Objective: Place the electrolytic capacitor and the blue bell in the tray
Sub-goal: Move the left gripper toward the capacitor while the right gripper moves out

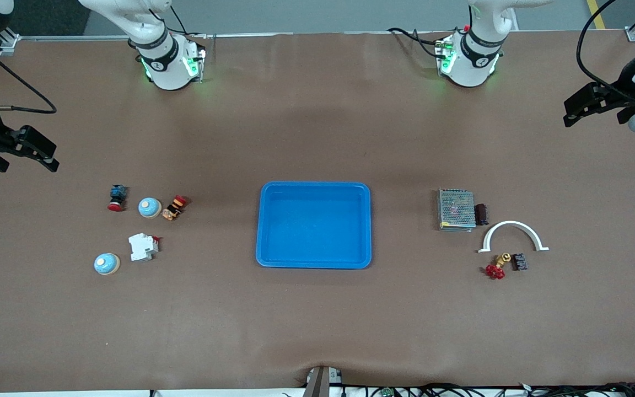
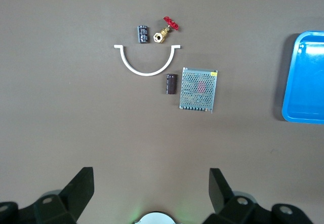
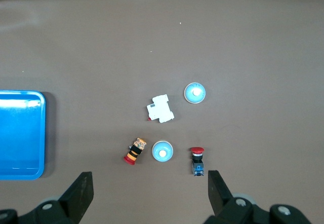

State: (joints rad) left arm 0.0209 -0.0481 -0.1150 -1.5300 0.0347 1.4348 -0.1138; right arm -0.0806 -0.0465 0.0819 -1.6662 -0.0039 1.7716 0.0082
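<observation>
Both grippers, left gripper point(image 1: 576, 110) and right gripper point(image 1: 42, 154), are seen open and empty above the desk point(image 1: 317, 331) ends, the tray point(image 1: 314, 263) empty. From the left wrist, the electrolytic capacitor point(image 2: 171, 83) is seen untouched beside a mesh-covered box point(image 2: 198, 88). From the right wrist, two blue bells point(image 3: 162, 151) point(image 3: 194, 92) are shown on the desk; nothing is placed yet.

The front camera is looking down from high across the table, facing both robot bases and taking in the whole tabletop. The left wrist camera is hanging well above the left arm's end, looking straight down. The right wrist camera is doing the same over the right arm's end. Each wrist view is sharing one edge of the tray point(image 1: 314, 225) with the front view.
</observation>
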